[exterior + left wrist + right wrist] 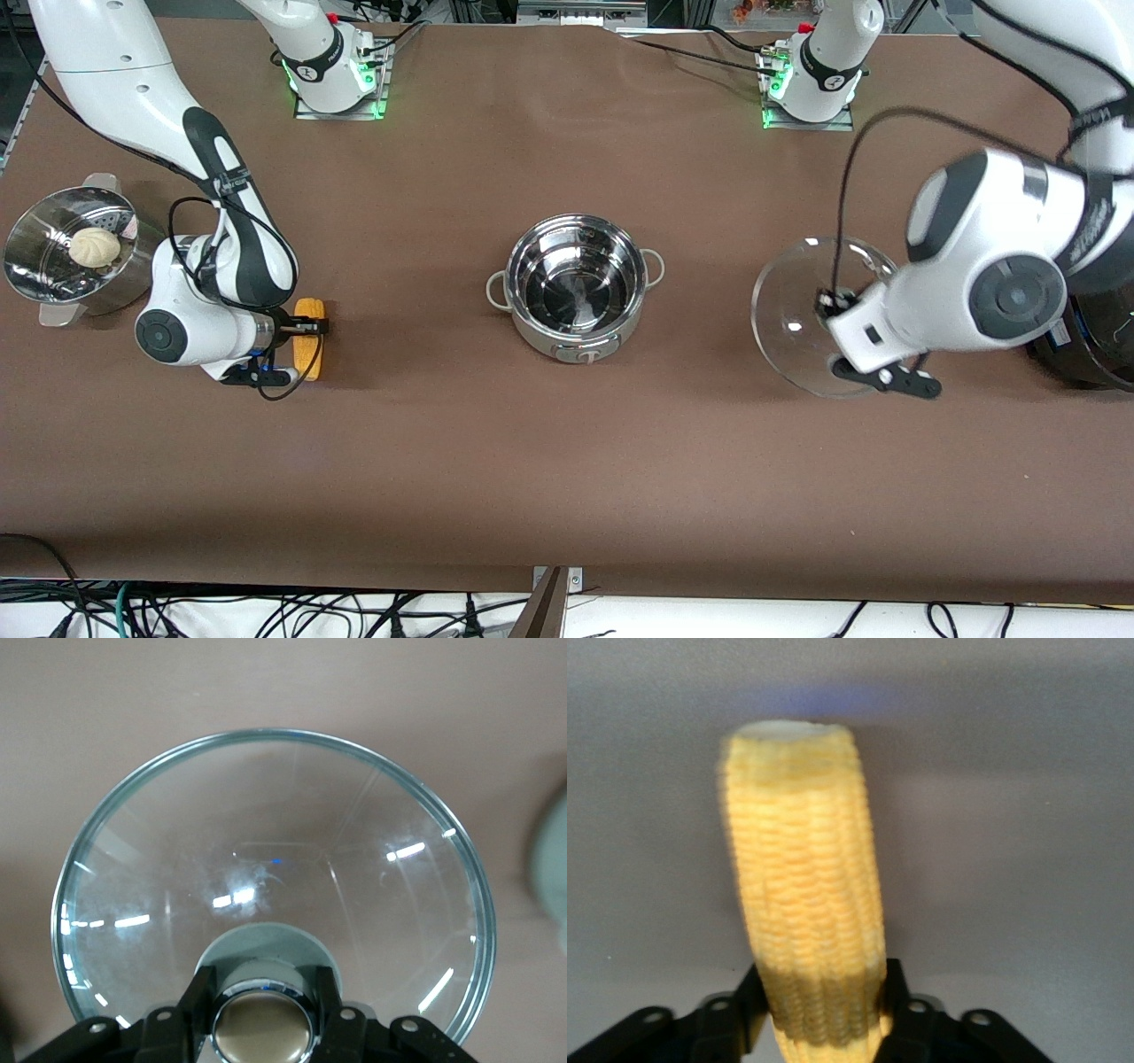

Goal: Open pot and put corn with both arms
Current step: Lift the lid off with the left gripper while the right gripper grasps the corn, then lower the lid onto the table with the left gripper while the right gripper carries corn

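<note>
The steel pot (pixel 578 339) stands open and empty at the table's middle. My left gripper (pixel 833 306) is shut on the copper-coloured knob (pixel 264 1028) of the clear glass lid (pixel 797 310) and holds it tilted over the table, between the pot and the left arm's end. In the left wrist view the lid (pixel 266 859) fills the frame and my left gripper (pixel 264 1014) clamps the knob from both sides. My right gripper (pixel 306 328) is closing on the yellow corn (pixel 310 354), low at the table toward the right arm's end. The right wrist view shows the corn (pixel 802 877) between the right gripper's (pixel 824 992) jaws.
A perforated steel steamer basket (pixel 35 266) with a pale bun (pixel 95 246) stands at the right arm's end, beside the right arm. A large black cooker (pixel 1094 350) sits at the left arm's end, partly hidden by the left arm.
</note>
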`<state>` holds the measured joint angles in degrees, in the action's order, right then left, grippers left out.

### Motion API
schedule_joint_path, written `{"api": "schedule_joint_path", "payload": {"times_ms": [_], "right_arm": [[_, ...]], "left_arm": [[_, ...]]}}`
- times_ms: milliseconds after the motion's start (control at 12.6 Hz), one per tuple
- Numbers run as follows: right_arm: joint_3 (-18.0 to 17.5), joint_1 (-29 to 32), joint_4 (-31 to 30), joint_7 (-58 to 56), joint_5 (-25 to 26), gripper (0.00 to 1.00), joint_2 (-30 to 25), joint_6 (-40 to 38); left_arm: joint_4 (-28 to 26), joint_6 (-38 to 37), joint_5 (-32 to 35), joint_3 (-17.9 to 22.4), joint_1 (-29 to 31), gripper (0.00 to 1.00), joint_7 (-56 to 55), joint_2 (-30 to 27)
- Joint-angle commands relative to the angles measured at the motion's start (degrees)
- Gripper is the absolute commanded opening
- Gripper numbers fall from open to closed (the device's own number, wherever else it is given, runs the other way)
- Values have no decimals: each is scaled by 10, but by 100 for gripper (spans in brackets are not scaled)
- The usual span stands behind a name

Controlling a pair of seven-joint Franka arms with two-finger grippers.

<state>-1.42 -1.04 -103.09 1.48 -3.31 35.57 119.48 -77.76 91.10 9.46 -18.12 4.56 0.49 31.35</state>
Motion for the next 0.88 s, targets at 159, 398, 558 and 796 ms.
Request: {"api": "schedule_joint_path", "payload": {"times_ms": [159, 398, 558, 796], "right_arm": [[-9, 1, -15, -3, -9, 0, -53, -7], [-115, -2, 25, 127, -6, 0, -179, -123], [-218, -5, 105, 263, -3, 0, -184, -173], [-256, -110, 169, 408, 13, 0, -140, -158]], "left_arm": [[-260, 269, 35, -14, 48, 63, 28, -29], [-239, 200, 30, -24, 48, 100, 19, -88], [-218, 147, 28, -53, 48, 100, -1, -163], [-157, 72, -55, -54, 54, 100, -31, -221]]}}
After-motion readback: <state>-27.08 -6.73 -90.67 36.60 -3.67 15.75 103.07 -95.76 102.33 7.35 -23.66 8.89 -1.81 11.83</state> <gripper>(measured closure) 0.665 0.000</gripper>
